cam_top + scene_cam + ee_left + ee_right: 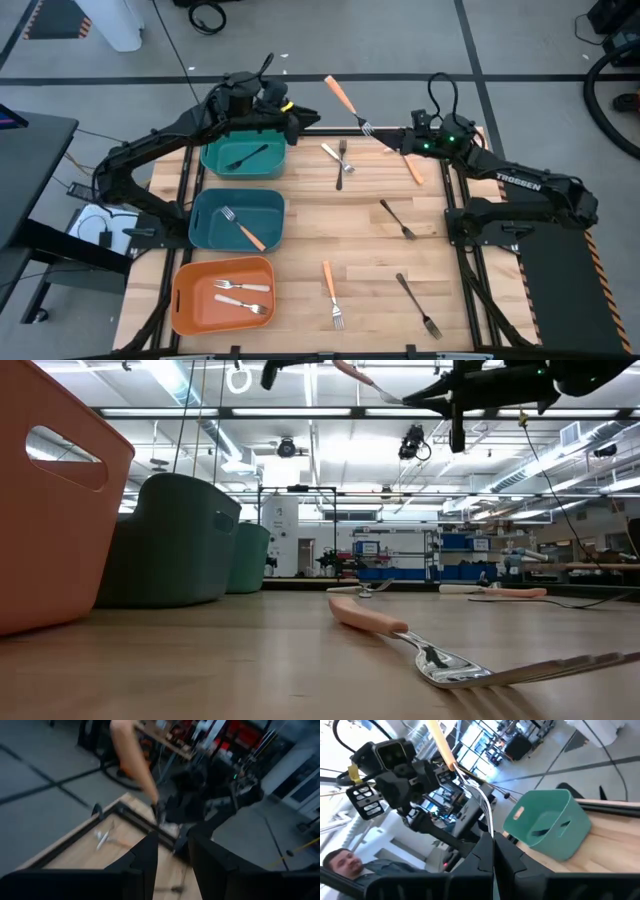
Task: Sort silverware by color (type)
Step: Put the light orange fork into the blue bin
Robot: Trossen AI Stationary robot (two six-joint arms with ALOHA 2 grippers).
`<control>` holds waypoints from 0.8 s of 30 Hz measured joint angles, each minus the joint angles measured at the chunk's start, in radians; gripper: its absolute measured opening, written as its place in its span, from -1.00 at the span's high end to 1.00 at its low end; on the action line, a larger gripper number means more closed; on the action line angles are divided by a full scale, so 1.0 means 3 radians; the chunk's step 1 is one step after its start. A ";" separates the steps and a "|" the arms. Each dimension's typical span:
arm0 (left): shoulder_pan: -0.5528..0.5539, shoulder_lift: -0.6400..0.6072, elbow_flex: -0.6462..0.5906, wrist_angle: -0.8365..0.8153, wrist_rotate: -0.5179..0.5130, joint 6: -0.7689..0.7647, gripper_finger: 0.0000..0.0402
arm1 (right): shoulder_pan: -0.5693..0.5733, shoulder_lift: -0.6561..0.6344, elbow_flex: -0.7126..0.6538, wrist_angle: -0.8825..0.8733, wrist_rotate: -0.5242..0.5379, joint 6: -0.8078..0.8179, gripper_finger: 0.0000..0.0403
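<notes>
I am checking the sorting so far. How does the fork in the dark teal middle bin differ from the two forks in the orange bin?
The fork in the middle bin has an orange handle; the two forks in the orange bin have cream handles. The first lies diagonally and alone, while the pair lie nearly parallel, side by side. All three have silver heads, but only the pair rest flat on a bin floor.
</notes>
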 joint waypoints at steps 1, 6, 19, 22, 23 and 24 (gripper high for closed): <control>0.0000 0.0037 0.0000 0.0085 0.0000 -0.0002 0.41 | 0.0014 0.0021 0.0000 0.0049 0.0000 0.0015 0.99; 0.0001 0.0230 0.0000 0.0352 -0.0010 -0.0002 0.41 | 0.0130 0.0091 0.0000 0.0082 0.0001 0.0079 0.99; 0.0048 0.0451 0.0000 0.0781 -0.0103 0.0024 0.41 | 0.0327 0.0226 0.0000 0.0091 0.0051 0.0098 0.98; 0.0073 0.0454 0.0000 0.0779 -0.0130 0.0020 0.41 | 0.0333 0.0226 0.0000 0.0085 0.0022 0.0084 0.98; 0.0075 0.0454 0.0000 0.0773 -0.0131 0.0022 0.41 | 0.0334 0.0229 0.0000 0.0083 0.0029 0.0083 0.98; 0.0075 0.0454 0.0000 0.0769 -0.0132 0.0022 0.41 | 0.0333 0.0229 0.0000 0.0082 0.0032 0.0074 0.98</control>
